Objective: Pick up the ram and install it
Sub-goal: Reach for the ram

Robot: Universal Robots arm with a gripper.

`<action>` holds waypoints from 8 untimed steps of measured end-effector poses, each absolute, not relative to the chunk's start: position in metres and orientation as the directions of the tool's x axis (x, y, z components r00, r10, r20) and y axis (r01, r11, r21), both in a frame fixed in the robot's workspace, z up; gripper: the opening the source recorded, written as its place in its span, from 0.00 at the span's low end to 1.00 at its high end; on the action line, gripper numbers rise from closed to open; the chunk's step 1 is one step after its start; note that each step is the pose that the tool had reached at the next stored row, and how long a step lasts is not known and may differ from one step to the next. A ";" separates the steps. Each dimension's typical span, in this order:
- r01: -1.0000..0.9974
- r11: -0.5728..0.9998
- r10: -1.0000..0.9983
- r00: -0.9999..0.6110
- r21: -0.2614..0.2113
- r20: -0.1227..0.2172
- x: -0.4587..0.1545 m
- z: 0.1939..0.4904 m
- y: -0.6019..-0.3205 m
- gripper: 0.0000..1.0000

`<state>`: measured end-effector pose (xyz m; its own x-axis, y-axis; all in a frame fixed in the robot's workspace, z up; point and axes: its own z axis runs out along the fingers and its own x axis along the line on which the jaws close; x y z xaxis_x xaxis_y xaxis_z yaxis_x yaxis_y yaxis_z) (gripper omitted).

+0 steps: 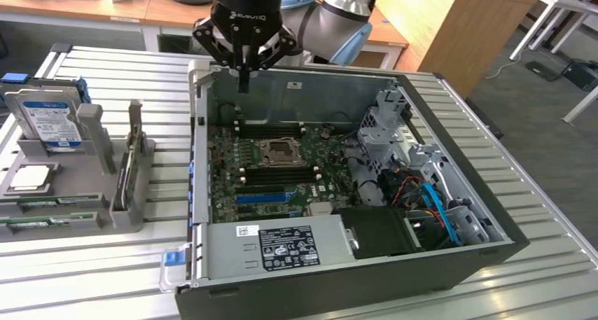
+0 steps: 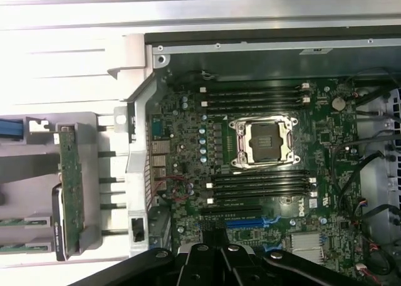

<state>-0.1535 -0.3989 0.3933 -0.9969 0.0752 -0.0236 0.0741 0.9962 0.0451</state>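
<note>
Exterior view: gripper [image 1: 243, 83] upright above motherboard in computer case, closed and empty; slatted metal table [image 1: 528, 176], desks [image 1: 168, 8] behind.

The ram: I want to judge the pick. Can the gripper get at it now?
Probably yes. The ram stands on edge in the rack beside the case, with nothing over it. The gripper hangs above the case's motherboard, holding nothing, and no obstacle shows between them.
</note>
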 end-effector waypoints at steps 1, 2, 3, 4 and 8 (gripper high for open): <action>0.074 0.996 0.075 -0.997 0.045 -0.024 -0.156 0.393 -0.399 0.11; 0.074 0.996 0.075 -0.997 0.045 -0.024 -0.158 0.393 -0.399 0.11; 0.074 0.996 0.075 -0.997 0.045 -0.024 -0.160 0.393 -0.399 0.11; 0.074 0.996 0.075 -0.997 0.045 -0.024 -0.162 0.393 -0.399 0.11; 0.074 0.996 0.075 -0.997 0.045 -0.024 -0.169 0.393 -0.399 0.11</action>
<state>-0.1690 -0.3988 0.3933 -0.9969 0.0753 -0.0236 0.0742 0.9962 0.0450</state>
